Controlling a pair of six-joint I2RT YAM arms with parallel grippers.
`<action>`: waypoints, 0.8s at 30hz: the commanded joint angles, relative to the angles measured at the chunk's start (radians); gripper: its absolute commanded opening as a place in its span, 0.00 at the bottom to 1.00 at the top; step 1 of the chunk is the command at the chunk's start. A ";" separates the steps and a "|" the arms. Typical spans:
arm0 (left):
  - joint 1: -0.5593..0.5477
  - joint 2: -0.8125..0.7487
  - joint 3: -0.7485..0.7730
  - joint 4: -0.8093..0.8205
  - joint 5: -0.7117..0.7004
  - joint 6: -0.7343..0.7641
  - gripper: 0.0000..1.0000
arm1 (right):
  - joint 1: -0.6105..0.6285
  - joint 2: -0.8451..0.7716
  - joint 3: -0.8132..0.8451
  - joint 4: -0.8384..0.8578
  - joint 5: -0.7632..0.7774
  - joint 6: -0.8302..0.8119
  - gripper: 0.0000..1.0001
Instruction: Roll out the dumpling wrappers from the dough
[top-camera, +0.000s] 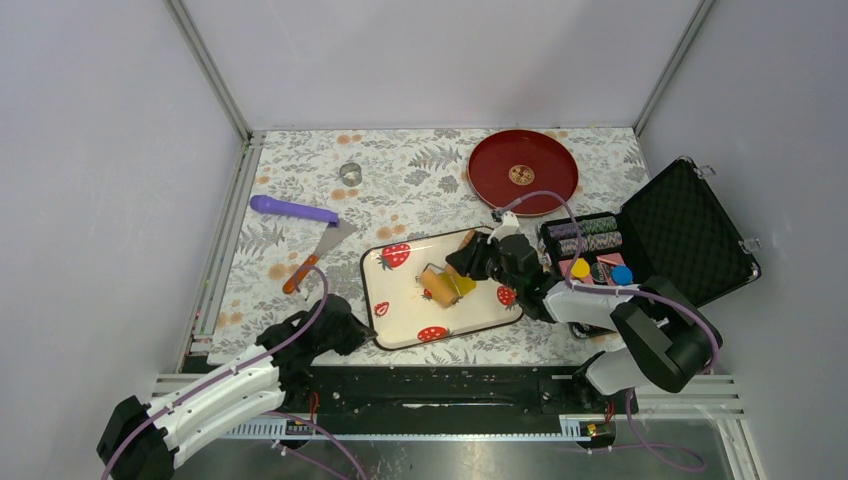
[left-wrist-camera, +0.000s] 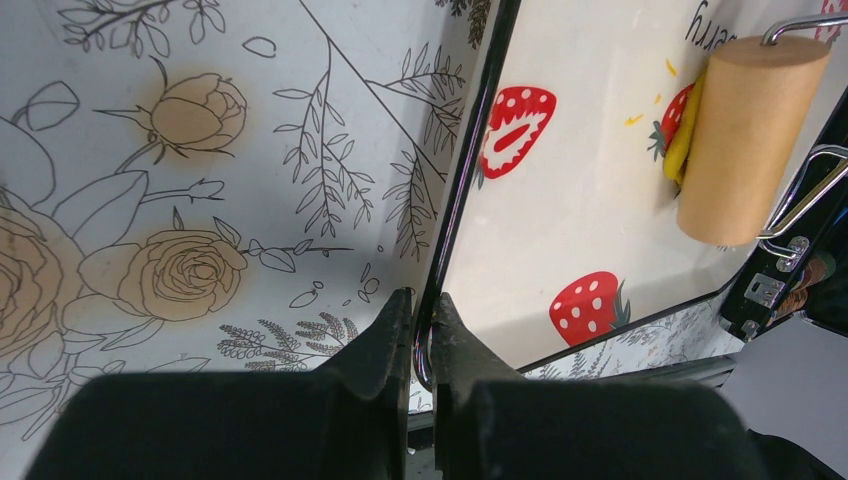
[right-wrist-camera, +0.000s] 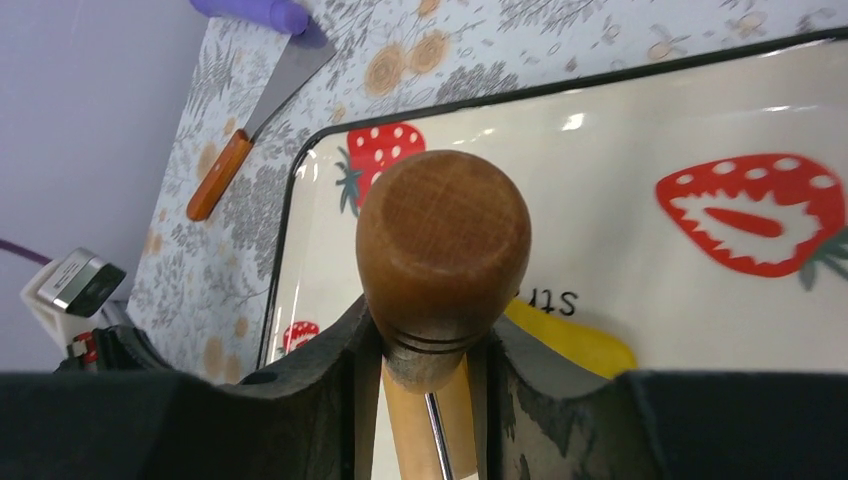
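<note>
Two grippers at work, both closed on something. Left gripper (left-wrist-camera: 420, 330): pinches the rim of the strawberry tray (left-wrist-camera: 580, 200) close to its near-left corner, jaws almost together with only the thin black edge between them; probably there to stop the tray from sliding. Right gripper (right-wrist-camera: 425, 350): clamps tight round the wooden handle (right-wrist-camera: 443, 235) of the roller (left-wrist-camera: 745, 140), fingers pressed on both sides of the neck just under the knob. Dough (left-wrist-camera: 680, 140): lies on the tray near its middle, a flattened yellow patch touching the side of the wooden drum, perhaps partly under it; peeks out also below the handle in the right wrist view. No finished dumpling wrappers to see anywhere, so judged as early in the rolling.

Possible trouble from here:
- Too much downward or sideways force on the roller, then a tray dragged out of the left pinch, held as it is by a thin lip only.
- Soft dough sticking to the drum and lifting with it instead of spreading.
- Passes over one edge only, hence uneven thickness.
- A long stroke to the right, with a knock against the open case of chips (top-camera: 650, 240) near the tray.
- A handle twisting between the pads in case of a jammed drum
</note>
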 joint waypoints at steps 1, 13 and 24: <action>0.012 0.008 -0.030 -0.065 -0.038 -0.011 0.00 | 0.047 0.107 -0.094 -0.404 -0.058 -0.098 0.00; 0.012 0.005 -0.032 -0.064 -0.037 -0.013 0.00 | 0.047 0.024 -0.064 -0.445 -0.061 -0.125 0.00; 0.012 0.009 -0.029 -0.066 -0.038 -0.010 0.00 | 0.025 -0.344 0.266 -0.799 -0.093 -0.218 0.00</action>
